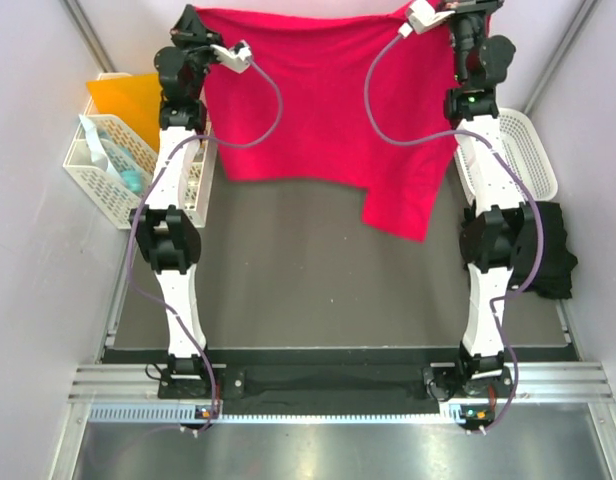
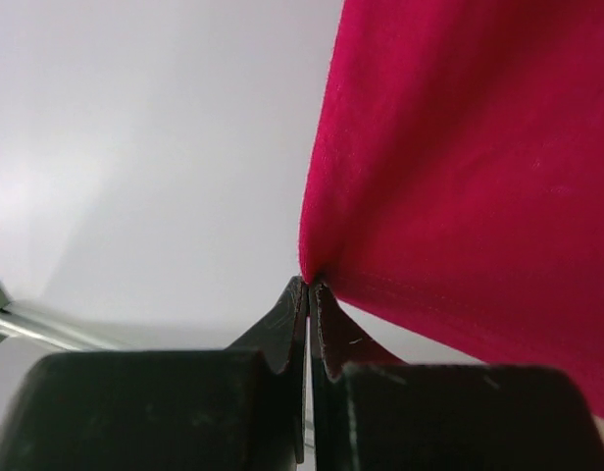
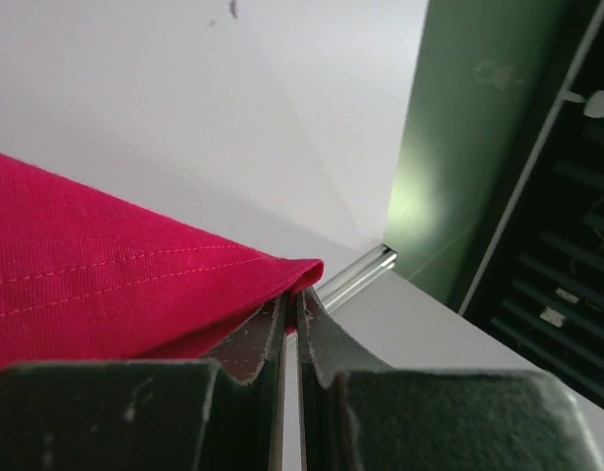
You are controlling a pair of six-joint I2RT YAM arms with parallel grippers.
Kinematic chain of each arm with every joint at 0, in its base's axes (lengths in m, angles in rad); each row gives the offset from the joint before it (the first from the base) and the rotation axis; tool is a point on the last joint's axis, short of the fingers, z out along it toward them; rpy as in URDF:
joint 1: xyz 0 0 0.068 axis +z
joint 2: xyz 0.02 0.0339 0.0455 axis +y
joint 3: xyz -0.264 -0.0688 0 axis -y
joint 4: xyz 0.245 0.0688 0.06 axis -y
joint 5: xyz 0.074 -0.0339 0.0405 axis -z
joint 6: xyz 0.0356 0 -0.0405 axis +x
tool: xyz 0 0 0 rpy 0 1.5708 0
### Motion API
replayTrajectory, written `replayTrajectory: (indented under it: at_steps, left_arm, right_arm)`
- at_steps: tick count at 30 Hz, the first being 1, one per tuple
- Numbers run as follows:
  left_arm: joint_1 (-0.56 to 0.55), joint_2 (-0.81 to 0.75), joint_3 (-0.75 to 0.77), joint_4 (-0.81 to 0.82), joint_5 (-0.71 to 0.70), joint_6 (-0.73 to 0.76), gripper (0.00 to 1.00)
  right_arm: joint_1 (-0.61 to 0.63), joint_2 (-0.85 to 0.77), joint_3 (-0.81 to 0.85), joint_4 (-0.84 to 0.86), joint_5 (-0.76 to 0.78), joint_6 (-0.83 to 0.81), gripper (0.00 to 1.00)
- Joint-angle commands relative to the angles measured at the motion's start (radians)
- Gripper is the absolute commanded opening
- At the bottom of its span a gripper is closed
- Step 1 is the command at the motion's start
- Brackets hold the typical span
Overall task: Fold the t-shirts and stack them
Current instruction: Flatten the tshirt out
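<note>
Top view, left to right: a white lattice basket stands at the left edge of the worktop, holding an orange item and pale blue things too small to identify; the left tool is clenched on the upper left corner of the red t-shirt; the shirt is stretched wide between both arms at the far end of the worktop, its lower right part hanging lowest; whether it touches the worktop cannot be told; the right tool is clenched on the upper right corner; a second white basket stands just beside the right arm; the black t-shirt lies crumpled at the right edge, near that basket.

Left wrist view: the left tool pinches a point of red cloth, jaws together.

Right wrist view: the right tool pinches a folded, stitched hem of the red t-shirt.
</note>
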Motion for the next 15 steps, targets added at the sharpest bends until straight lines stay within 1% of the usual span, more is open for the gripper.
replayTrajectory:
  at_steps: [1, 3, 4, 6, 7, 8, 9, 10, 11, 12, 13, 14, 15]
  left_arm:
    - [-0.034, -0.120, 0.003, 0.435, -0.093, 0.038, 0.00]
    - [-0.061, -0.168, -0.057, 0.495, -0.113, 0.054, 0.00]
    - [-0.070, -0.209, -0.074, 0.508, -0.114, 0.052, 0.00]
    - [-0.084, -0.237, -0.108, 0.517, -0.126, 0.038, 0.00]
    - [-0.084, -0.251, -0.125, 0.528, -0.132, 0.033, 0.00]
    - [-0.084, -0.256, -0.146, 0.544, -0.142, 0.021, 0.00]
    - [-0.084, -0.260, -0.213, 0.572, -0.160, 0.021, 0.00]
    - [-0.083, -0.266, -0.256, 0.633, -0.169, 0.024, 0.00]
    - [-0.084, -0.274, -0.308, 0.674, -0.174, 0.021, 0.00]
    - [-0.084, -0.285, -0.432, 0.695, -0.177, 0.024, 0.00]
    - [-0.084, -0.320, -0.508, 0.709, -0.180, 0.021, 0.00]
    - [-0.081, -0.340, -0.586, 0.738, -0.179, 0.006, 0.00]
    - [-0.080, -0.360, -0.746, 0.747, -0.179, 0.001, 0.00]
  right_arm:
    - [-0.014, -0.134, 0.014, 0.416, -0.013, 0.010, 0.00]
    - [-0.009, -0.190, 0.012, 0.427, 0.011, 0.052, 0.00]
    - [-0.011, -0.212, -0.019, 0.436, 0.017, 0.061, 0.00]
    - [-0.011, -0.273, -0.085, 0.479, 0.026, 0.076, 0.00]
    - [-0.009, -0.293, -0.191, 0.502, 0.025, 0.075, 0.00]
    - [-0.009, -0.315, -0.252, 0.525, 0.057, 0.072, 0.00]
    - [-0.009, -0.353, -0.317, 0.562, 0.065, 0.073, 0.00]
    - [-0.009, -0.371, -0.446, 0.579, 0.072, 0.072, 0.00]
    - [-0.009, -0.388, -0.510, 0.591, 0.095, 0.079, 0.00]
    - [-0.005, -0.423, -0.576, 0.596, 0.111, 0.087, 0.00]
    - [-0.005, -0.447, -0.724, 0.599, 0.118, 0.096, 0.00]
    - [-0.003, -0.468, -0.804, 0.599, 0.126, 0.119, 0.00]
    - [0.006, -0.517, -0.887, 0.579, 0.125, 0.125, 0.00]
